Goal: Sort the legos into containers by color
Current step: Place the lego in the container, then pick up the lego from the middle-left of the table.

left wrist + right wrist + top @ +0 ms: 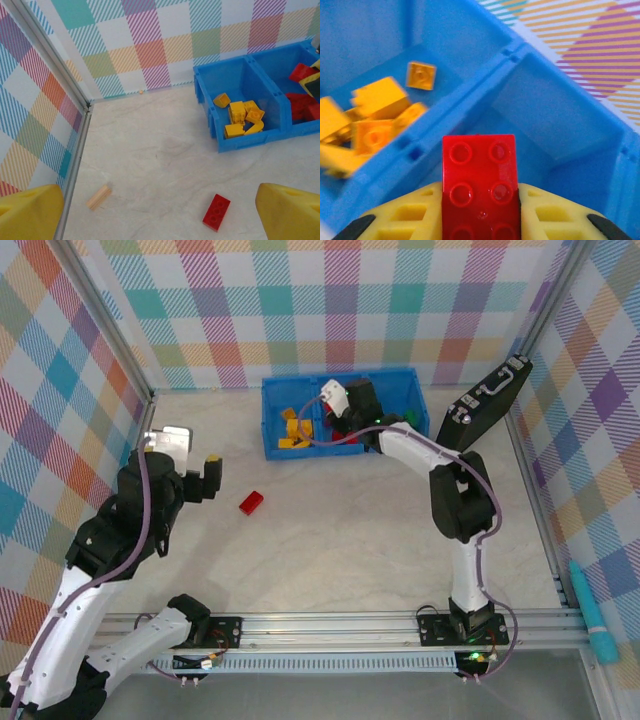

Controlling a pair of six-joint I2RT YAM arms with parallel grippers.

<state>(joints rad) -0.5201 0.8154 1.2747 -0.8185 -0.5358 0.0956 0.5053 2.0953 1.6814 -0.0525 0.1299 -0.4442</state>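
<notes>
Red lego (480, 175): clamped end-on in right gripper (480, 220), long axis straight out from the wrist, over the divider (465, 112) between yellow-filled compartment (375, 30), left, and middle compartment (545, 115), ahead-right. Left gripper (160, 215): released, empty, well apart from the bin (240, 145). Nearer arm for the drop, by judgement: right.

A black case (485, 403) with a handle leans tilted at the surface's far right corner; a pale wooden block (98, 196) lies near its left edge
</notes>
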